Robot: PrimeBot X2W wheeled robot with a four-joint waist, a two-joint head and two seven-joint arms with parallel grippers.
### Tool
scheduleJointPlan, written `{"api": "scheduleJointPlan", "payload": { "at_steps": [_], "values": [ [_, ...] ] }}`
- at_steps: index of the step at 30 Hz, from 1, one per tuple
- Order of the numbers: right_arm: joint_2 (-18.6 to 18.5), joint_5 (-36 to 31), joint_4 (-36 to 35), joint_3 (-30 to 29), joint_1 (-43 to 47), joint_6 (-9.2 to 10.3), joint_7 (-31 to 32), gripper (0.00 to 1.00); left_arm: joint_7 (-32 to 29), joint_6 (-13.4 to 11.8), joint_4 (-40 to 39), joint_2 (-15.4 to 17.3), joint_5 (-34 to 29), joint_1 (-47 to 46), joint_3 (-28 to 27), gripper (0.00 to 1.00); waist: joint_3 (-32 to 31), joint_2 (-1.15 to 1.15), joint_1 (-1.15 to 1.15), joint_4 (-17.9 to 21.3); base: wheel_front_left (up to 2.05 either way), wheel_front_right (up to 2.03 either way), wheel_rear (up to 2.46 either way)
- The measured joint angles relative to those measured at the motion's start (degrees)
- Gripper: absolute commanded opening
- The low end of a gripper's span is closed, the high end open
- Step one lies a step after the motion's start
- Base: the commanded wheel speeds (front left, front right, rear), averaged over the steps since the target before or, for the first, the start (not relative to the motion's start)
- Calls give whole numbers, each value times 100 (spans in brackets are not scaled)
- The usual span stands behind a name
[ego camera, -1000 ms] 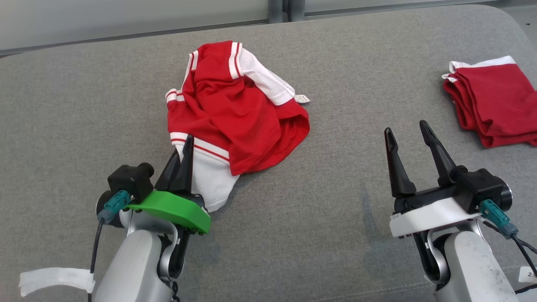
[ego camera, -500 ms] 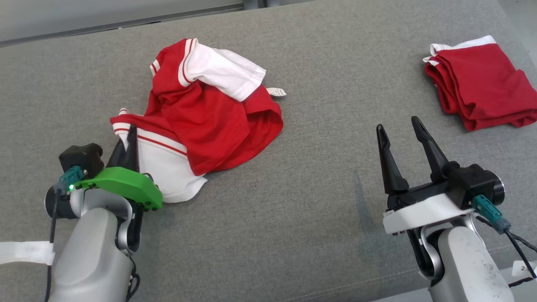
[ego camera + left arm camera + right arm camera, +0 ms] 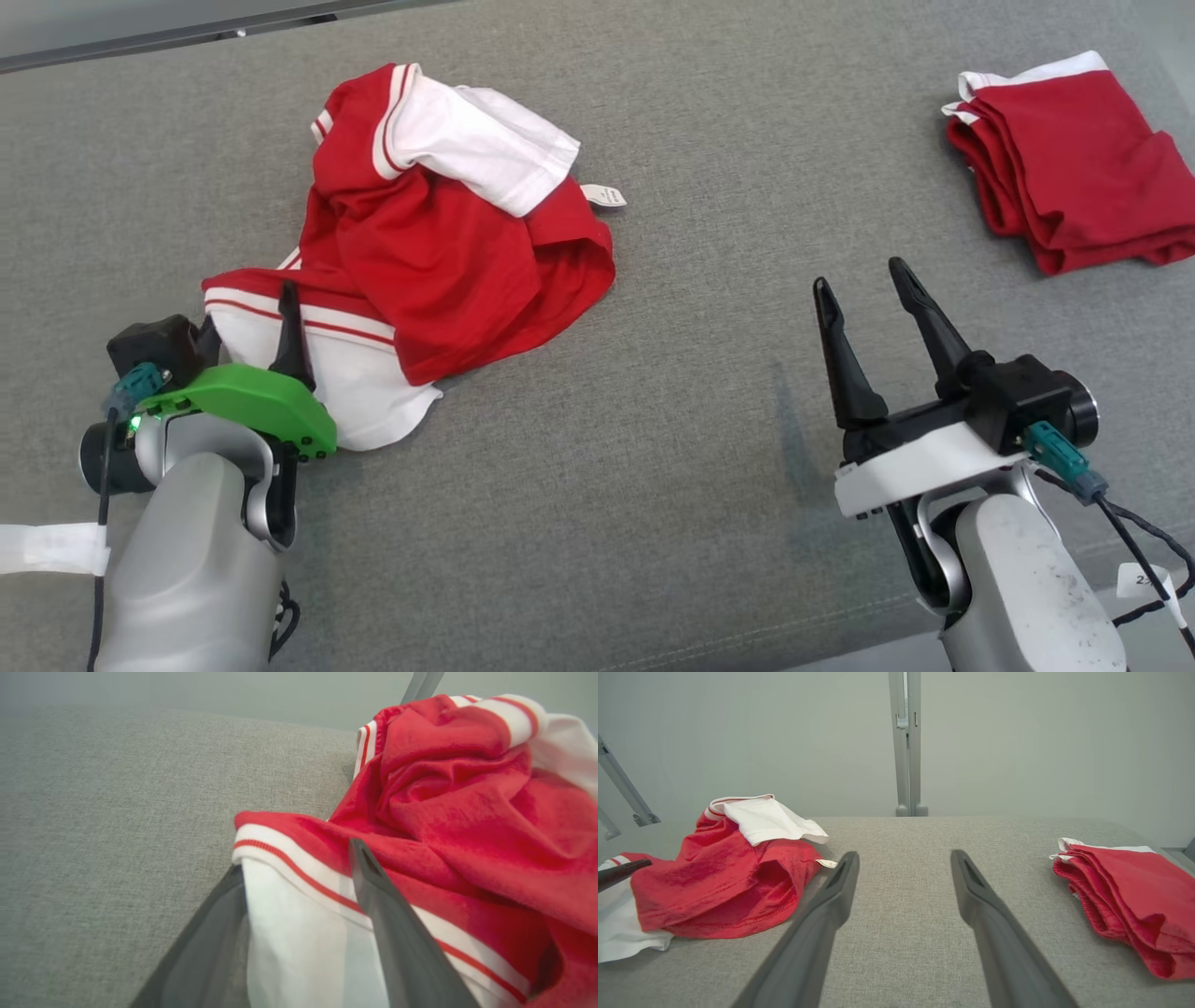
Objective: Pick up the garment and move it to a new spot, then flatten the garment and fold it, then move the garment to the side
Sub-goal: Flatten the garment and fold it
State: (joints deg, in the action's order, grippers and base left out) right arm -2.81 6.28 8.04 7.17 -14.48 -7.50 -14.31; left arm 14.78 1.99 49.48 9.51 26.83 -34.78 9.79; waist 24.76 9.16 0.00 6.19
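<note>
Head view: a crumpled red and white garment (image 3: 448, 252) lies on the left half of the grey cushion (image 3: 653, 420), nearer its far edge, with a small white label (image 3: 603, 195) poking out on its right side. The left gripper (image 3: 250, 313) sits at the garment's near left end. In the left wrist view its jaws stand wide apart with the white, red-striped sleeve lying loose between them, not pinched. The right gripper (image 3: 861, 273) hovers over bare fabric on the right half, well apart from the garment, with its jaws wide open and nothing between them. A second red garment (image 3: 1074, 177), folded, rests at the cushion's far right corner.
</note>
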Motion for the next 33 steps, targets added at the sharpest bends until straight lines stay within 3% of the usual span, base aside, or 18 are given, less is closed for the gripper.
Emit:
{"api": "scheduleJointPlan", "payload": {
  "at_steps": [7, 19, 27, 33],
  "values": [
    [0, 0, 230, 37, -55, 0, 20, 100, 24, 80, -934, -208, -360, 407, -63, 100, -123, 0, 0, -331, 0, 0, 0],
    [0, -60, 1043, 153, -427, 0, 207, 100, 25, 149, -2627, -530, -708, 1726, -249, 100, -443, 1, 0, -1241, 0, 0, 0],
    [4, 300, 1925, 411, -758, 0, 257, 100, 25, 38, -3330, -649, -578, 2343, -159, 100, -510, 1, 0, -1870, 0, 0, 0],
    [2, 376, 2744, 353, -1122, 0, 189, 100, 25, -205, -3795, -660, -476, 2516, 235, 100, -460, 1, 0, -2323, 0, 0, 0]
  ]
}}
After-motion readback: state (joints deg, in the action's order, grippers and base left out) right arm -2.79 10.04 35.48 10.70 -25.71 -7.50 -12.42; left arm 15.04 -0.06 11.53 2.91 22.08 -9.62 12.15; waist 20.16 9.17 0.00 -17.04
